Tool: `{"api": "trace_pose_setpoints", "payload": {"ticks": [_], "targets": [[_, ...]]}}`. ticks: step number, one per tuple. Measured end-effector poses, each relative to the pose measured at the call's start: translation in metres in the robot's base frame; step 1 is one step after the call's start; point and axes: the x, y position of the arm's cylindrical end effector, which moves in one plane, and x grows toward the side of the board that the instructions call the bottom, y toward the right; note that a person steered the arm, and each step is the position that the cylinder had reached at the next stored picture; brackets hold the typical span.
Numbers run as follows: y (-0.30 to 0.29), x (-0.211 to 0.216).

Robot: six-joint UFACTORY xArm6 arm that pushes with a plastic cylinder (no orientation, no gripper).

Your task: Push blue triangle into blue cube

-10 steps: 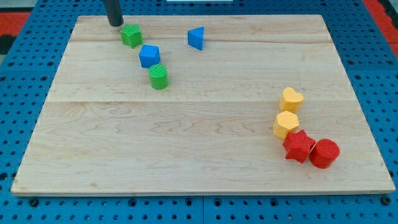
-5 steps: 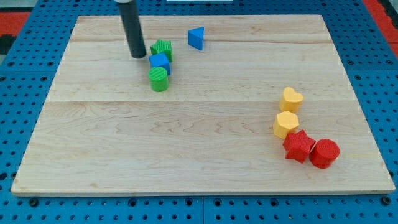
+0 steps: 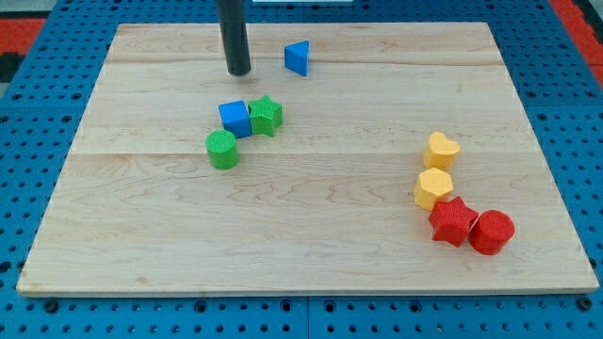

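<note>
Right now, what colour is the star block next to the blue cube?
Green. The star touches the blue cube on the view's right, seen in the camera view.

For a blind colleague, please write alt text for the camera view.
My tip rests on a wooden board, left of the blue triangle and above the blue cube, which touches a green star. A green cylinder sits below; yellow and red blocks cluster at right.

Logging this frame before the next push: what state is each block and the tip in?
My tip: on the board, touching no block, left of the blue triangle.
Blue triangle: alone, apart from the cube.
Blue cube: touching the green star.
Green star: against the cube's right side.
Green cylinder: upright, just below the cube.
</note>
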Motion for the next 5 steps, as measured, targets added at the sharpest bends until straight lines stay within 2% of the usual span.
{"api": "trace_pose_setpoints", "payload": {"ticks": [1, 2, 3, 5], "targets": [[0.077, -0.044], [0.091, 0.025], [0.035, 0.058], [0.045, 0.044]]}}
